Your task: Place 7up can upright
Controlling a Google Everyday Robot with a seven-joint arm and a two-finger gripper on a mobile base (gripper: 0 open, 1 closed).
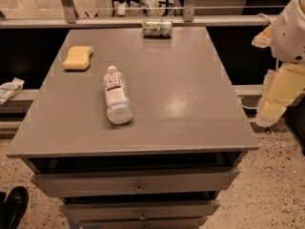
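The 7up can (157, 28) lies on its side at the far edge of the grey table (190, 89), a little right of the middle. It is pale with green print. My arm (290, 27) is at the right edge of the view, beyond the table's right side. My gripper (276, 97) hangs there, pale yellow, beside the table's right edge and well away from the can. It holds nothing that I can see.
A clear plastic bottle (116, 99) with a white cap lies on its side left of the table's middle. A yellow sponge (77, 57) sits at the far left. Drawers (138, 182) are below the front edge. A black shoe (14, 204) is on the floor at the lower left.
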